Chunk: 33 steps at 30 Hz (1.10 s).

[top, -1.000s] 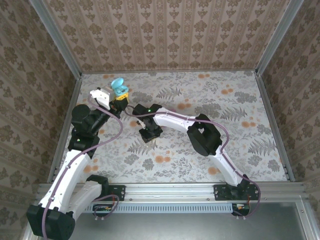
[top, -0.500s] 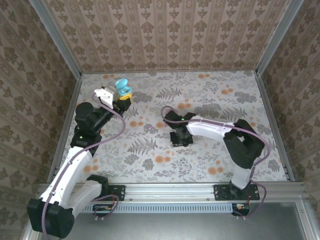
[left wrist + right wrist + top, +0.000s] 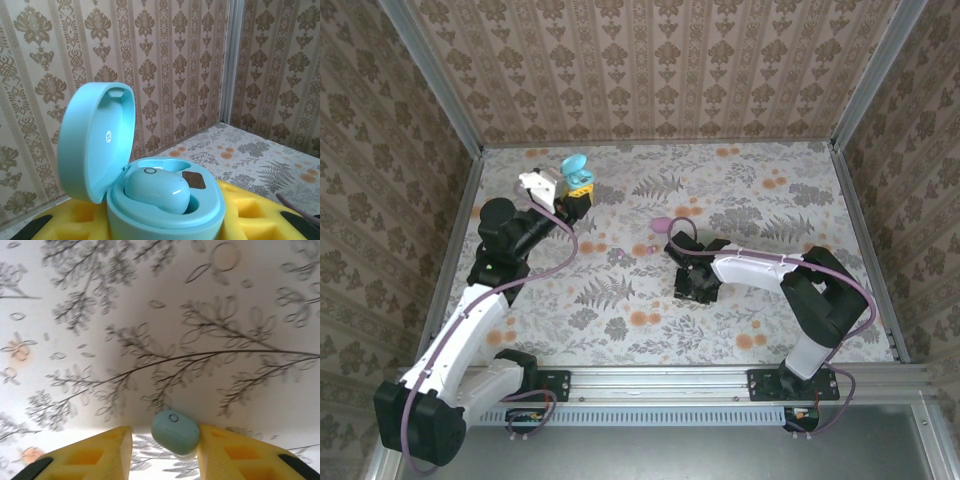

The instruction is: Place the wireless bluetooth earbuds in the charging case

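Between the left gripper's fingers: a charging case (image 3: 100,145) of smooth, glossy mint plastic, egg-shaped, is clamped by the left gripper (image 3: 576,188), with its hinged lid stood open.
Inside that case: a rounded seated earbud (image 3: 156,190) is nested in a moulded well, and a small dark patch is seen just beside it.
Between the right gripper's fingers: a bean-shaped mint loose earbud (image 3: 175,432) lies on the floral-printed table (image 3: 150,315). The right gripper (image 3: 696,286) is spread, with a gap at one yellow finger (image 3: 100,452).
Hard to make out: the case's base is cut off by the frame edge, and a pinkish object (image 3: 662,223) beyond the right gripper is too small to identify.
Left arm: raised and stretched toward the far left corner.
Right arm: elbow folded outward, wrist pointed down at the table.
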Available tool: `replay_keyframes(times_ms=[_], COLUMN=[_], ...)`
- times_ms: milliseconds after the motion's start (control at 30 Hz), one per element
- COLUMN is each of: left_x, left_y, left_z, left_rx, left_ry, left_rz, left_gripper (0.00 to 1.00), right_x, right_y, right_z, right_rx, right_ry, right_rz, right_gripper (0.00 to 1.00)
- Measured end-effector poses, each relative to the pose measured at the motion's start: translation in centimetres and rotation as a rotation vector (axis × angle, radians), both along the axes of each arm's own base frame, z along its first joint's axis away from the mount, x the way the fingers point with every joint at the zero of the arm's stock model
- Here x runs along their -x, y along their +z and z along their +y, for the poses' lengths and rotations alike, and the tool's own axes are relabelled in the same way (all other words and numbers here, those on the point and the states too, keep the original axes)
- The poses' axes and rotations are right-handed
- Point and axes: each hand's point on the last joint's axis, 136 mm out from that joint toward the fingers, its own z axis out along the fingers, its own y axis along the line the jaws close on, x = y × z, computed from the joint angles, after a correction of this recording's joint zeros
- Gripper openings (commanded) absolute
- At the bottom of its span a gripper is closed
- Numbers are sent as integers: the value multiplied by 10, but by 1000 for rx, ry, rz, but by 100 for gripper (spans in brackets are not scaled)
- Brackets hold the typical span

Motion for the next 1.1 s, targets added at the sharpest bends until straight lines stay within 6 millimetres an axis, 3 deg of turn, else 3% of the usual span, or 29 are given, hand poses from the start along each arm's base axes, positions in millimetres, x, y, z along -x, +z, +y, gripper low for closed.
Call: replay_keyframes(times_ms=[200,467,767,1100], left_x=[1,-2,-2,-2], left_y=[1,-3,-1,-1], left_z=[-3,-8,-8,-8], left_rx=[2,-4,-2,-2], left_ry=[-8,-18,-16,-17], left_rz=[-4,9,5,5], left_gripper=[34,34,34,34], right_x=[6,-8,-4,-5], right_y=[4,35,34,10], right_z=[18,52,41,40], right_rx=[-58,-125,-56,-6], right_ry=[74,208,248,174], right_rz=[10,-62,-40,33], right_gripper=[42,41,39,39])
